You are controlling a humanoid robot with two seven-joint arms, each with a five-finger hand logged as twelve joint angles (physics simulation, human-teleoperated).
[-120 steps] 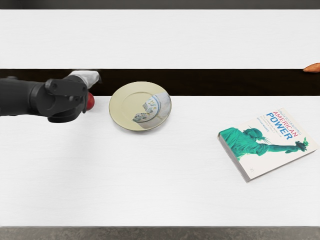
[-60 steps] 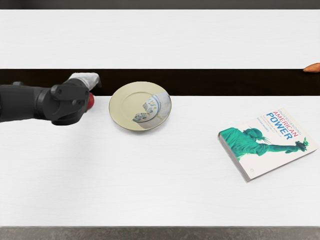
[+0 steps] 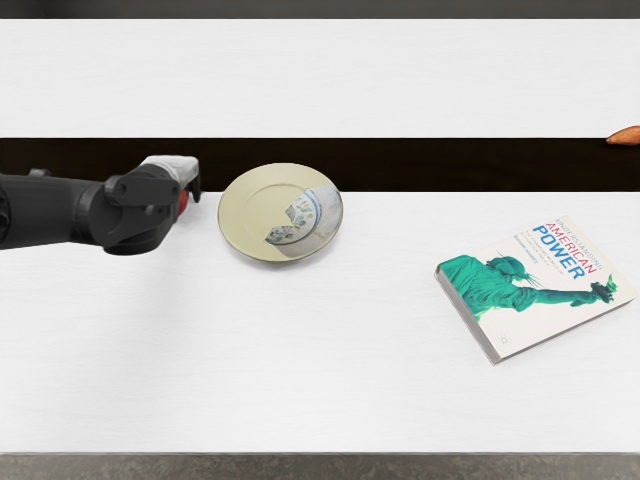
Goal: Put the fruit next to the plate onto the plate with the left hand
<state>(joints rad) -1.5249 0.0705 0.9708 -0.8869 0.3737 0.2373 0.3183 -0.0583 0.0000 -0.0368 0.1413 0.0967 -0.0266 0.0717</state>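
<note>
Since a second ago the left hand (image 3: 172,168) has turned and settled lower over the fruit (image 3: 183,203), so less red shows than before. Two white surfaces fill the view: the near counter (image 3: 300,350) and a second one (image 3: 320,80) behind it, with a dark gap between them. One black arm (image 3: 60,210) comes in from the left edge, lying low across the back of the near counter. One book (image 3: 535,285) – green statue on its cover – lies flat at the right, well apart from everything else. One pale plate (image 3: 240,200) sits near the back edge, with nothing on it but a patterned patch. The white hand sits just left of the plate, not touching it; whether it is spread or closed on the fruit cannot be told, as the wrist hides it. One red fruit peeks out as a thin sliver under the hand – beside the plate, not on it. One small orange thing (image 3: 626,135) shows at the right edge.
</note>
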